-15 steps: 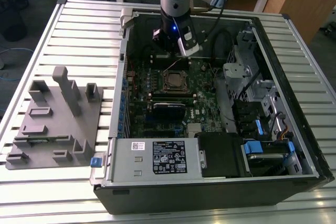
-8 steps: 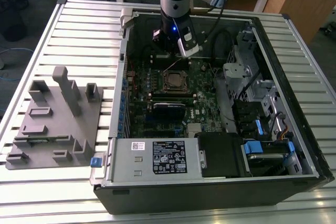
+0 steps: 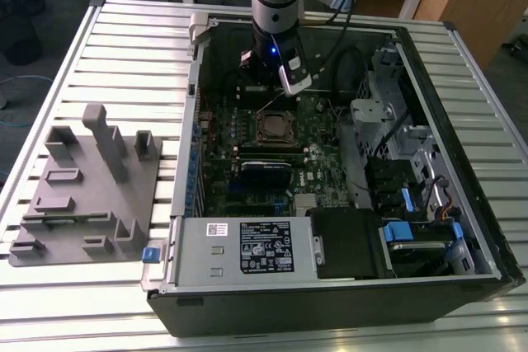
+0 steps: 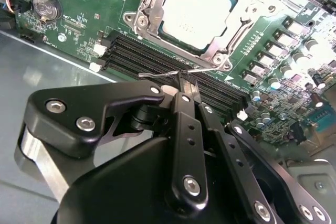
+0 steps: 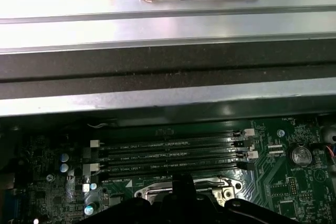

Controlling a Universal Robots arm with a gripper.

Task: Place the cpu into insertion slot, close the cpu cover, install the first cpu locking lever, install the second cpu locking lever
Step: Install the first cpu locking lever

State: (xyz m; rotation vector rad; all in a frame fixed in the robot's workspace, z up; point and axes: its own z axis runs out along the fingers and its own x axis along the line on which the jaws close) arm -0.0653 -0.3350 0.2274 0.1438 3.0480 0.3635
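One open computer case holds the green circuit board, where the silver-grey cpu cover lies shut over the dull grey cpu in the insertion slot; gripper fingers together, tips touching a thin wire lever

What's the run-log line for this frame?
cpu: in place | cpu cover: closed | gripper: fingers shut on locking lever

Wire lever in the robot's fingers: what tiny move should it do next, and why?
Probably press the locking lever down toward the circuit board. The gripper is pinched on it, the lever sticks up off the board, and the cpu cover already lies shut over the cpu, so latching it looks due.
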